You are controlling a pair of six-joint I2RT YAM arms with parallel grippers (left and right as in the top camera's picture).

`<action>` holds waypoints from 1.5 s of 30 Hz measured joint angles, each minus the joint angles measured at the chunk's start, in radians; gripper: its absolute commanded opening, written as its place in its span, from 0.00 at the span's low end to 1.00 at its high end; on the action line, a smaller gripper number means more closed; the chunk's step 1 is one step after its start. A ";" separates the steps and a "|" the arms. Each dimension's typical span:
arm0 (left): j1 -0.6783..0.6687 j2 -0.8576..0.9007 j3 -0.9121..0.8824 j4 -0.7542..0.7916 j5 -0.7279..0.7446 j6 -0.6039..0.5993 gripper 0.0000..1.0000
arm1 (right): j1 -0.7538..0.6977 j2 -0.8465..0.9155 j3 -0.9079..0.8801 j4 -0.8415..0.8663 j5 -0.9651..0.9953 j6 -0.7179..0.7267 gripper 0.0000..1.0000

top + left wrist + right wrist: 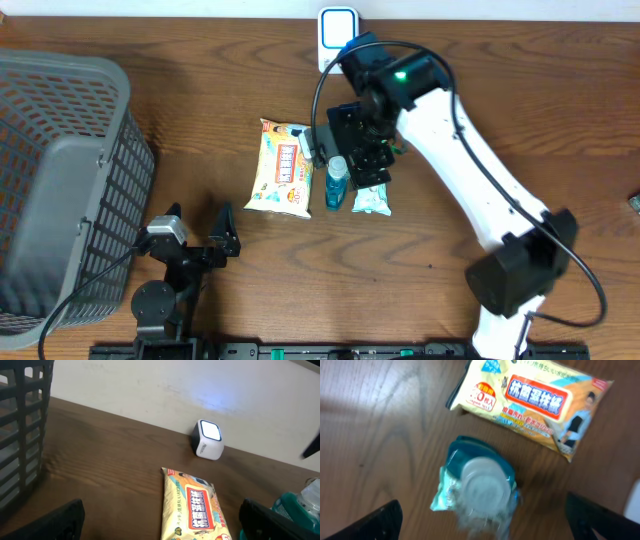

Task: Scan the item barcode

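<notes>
A white cube scanner [338, 30] with a lit blue face stands at the table's far edge, also in the left wrist view [208, 440]. Three items lie mid-table: a yellow wet-wipes pack [283, 168], a small blue bottle [336, 183] and a teal pouch [372, 198]. My right gripper [365, 160] hovers open over the bottle and pouch. From its wrist, the bottle's clear cap [482, 482] sits between the wide-apart fingers [375, 522], untouched. My left gripper [195, 235] rests open near the front edge, facing the wipes pack [196, 507].
A tall grey plastic basket [60, 170] fills the left side of the table, its wall close to the left arm [20, 435]. A white wall runs behind the scanner. The right arm's white link [470, 170] crosses the right half of the table.
</notes>
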State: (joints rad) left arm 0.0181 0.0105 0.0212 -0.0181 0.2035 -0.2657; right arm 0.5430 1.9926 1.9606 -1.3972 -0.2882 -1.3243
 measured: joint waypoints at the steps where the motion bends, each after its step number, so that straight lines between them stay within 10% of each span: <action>1: 0.000 0.000 0.000 0.000 0.000 0.000 0.98 | -0.001 0.025 0.000 0.017 0.000 -0.006 0.98; 21: 0.000 0.000 0.000 0.000 0.000 0.000 0.98 | -0.011 0.156 -0.012 0.072 -0.008 -0.028 0.85; 27: 0.000 0.000 0.000 0.000 0.000 0.000 0.98 | -0.008 0.156 -0.034 0.077 -0.037 -0.013 0.67; 45: 0.000 0.000 0.000 0.000 0.000 0.000 0.98 | 0.002 0.156 -0.037 0.151 -0.062 0.383 0.43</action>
State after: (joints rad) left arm 0.0181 0.0105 0.0212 -0.0185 0.2035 -0.2657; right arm 0.5446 2.1487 1.9240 -1.2465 -0.3504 -0.9417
